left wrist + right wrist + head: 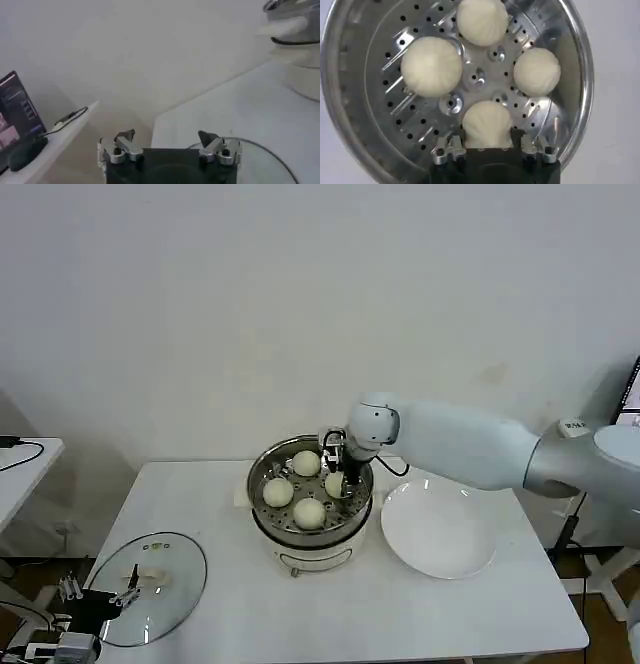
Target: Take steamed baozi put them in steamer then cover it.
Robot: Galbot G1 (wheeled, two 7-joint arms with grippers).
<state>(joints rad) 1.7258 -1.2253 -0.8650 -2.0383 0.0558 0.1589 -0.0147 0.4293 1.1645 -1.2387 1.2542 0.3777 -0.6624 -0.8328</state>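
Head view first: the round shiny stainless-steel steamer with its perforated floor sits on a white electric pot base about mid-bench, and all four cream-white round baozi are inside it, none on the round white plate just to the robot's right of the pot. So count is 4 buns, 1 steamer, 1 plate, 1 lid. The right gripper reaches down into the basket on the side nearest the plate, right at one bun. From the right wrist view you can see the four buns spaced around the steamer floor, and the right gripper has its jaws on either side of the nearest baozi, touching or almost touching it, can't honestly tell if they're squeezing. The round clear glass cover with metal rim and small white handle lies flat on the white bench near its front-left corner, well apart from the pot. The left gripper hangs at that lid's edge, and in the left wrist view the left gripper has its jaws wide apart with nothing between them, glass cover just beyond.
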